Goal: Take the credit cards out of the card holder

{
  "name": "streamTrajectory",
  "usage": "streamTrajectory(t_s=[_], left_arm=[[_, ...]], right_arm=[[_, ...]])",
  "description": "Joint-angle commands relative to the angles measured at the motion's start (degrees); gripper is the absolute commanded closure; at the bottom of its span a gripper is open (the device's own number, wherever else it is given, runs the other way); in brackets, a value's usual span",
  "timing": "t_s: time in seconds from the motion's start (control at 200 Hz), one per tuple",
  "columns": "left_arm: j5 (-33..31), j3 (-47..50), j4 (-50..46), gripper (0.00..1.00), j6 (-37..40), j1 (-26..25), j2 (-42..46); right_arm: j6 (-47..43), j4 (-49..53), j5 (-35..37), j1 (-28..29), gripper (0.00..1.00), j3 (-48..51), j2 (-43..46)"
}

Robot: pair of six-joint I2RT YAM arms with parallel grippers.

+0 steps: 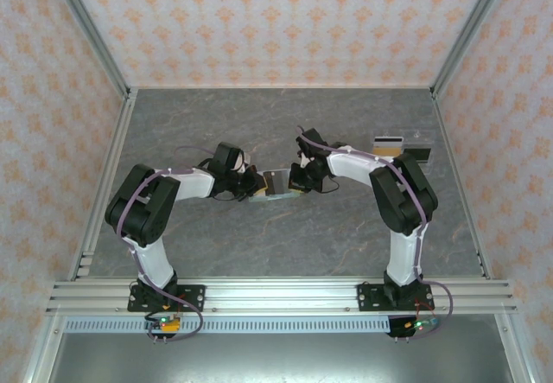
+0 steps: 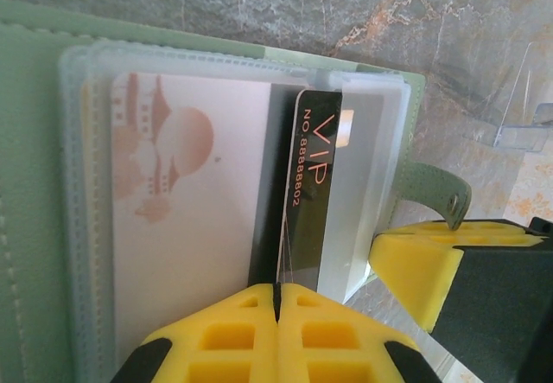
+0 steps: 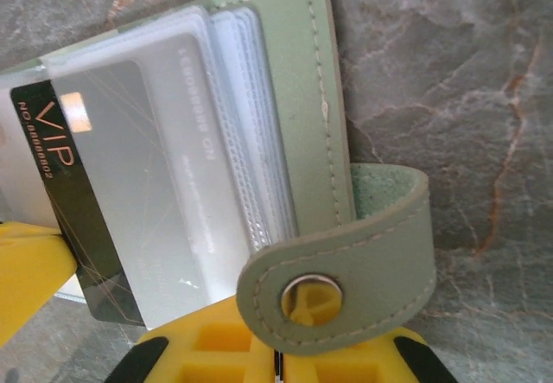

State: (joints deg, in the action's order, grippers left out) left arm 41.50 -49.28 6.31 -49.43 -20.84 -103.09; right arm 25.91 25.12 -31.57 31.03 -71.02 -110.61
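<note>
Back wall (image 1: pixel 276 20): pale wallpaper with a repeating orange floral motif.
Left wall (image 1: pixel 43 141), right wall (image 1: pixel 518 141): same paper.
Corner posts (image 1: pixel 91 28): bare aluminium profile, rising from the table's far corners.
Table (image 1: pixel 259 245): grey marble-pattern top with pale and rust-brown veins.
Near edge: slotted aluminium rails (image 1: pixel 276 295), running the full width.
Light: even and diffuse, with soft shadows.

One card holder (image 1: pixel 276 182) out there, sage green, just the one. Two grippers: the left gripper (image 2: pixel 276 301) on one side of the card holder, the right gripper (image 3: pixel 276 361) on the other. Cards now: one black VIP card (image 2: pixel 313 184) poking out of the card holder and one pale card (image 2: pixel 190 201) with a pinkish picture showing inside it. Two loose cards lie right of and beyond it, a striped one (image 1: pixel 389 142) and a dark one (image 1: pixel 418 152). One snap strap (image 3: pixel 346 262). The clear sleeves are stacked too tightly to count.
</note>
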Motion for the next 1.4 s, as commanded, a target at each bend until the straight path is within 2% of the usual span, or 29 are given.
streamTrajectory(t_s=[0.0,0.165,0.315,0.631,0.966,1.196,1.396], left_arm=[[-1.0,0.7,-2.0,1.0,1.4,0.5,1.8],[-1.3,0.5,-2.4,1.0,1.4,0.5,1.6],[-1.6,0.5,-2.7,0.93,1.1,0.5,1.4],[-0.6,-0.1,-1.8,0.78,0.1,0.5,0.1],[-0.1,-1.3,-2.1,0.73,0.1,0.5,-1.7],[0.3,-2.1,-2.1,0.76,0.2,0.5,-2.3],[-1.7,-3.1,-5.7,0.94,2.5,0.6,-0.6]], right_arm=[[-0.3,-2.6,-1.4,0.4,0.88,0.1,2.9],[-0.1,-2.1,-0.7,1.4,0.82,-1.9,1.7],[0.6,-0.9,1.4,1.8,0.75,-4.3,-0.8],[-0.1,1.2,1.6,2.5,0.78,-7.0,-4.9],[-0.8,1.2,-1.3,2.8,0.83,-7.7,-7.2],[-1.0,1.6,-1.1,2.8,0.83,-7.8,-7.6],[-1.0,2.7,2.0,2.8,0.83,-7.4,-7.0]])
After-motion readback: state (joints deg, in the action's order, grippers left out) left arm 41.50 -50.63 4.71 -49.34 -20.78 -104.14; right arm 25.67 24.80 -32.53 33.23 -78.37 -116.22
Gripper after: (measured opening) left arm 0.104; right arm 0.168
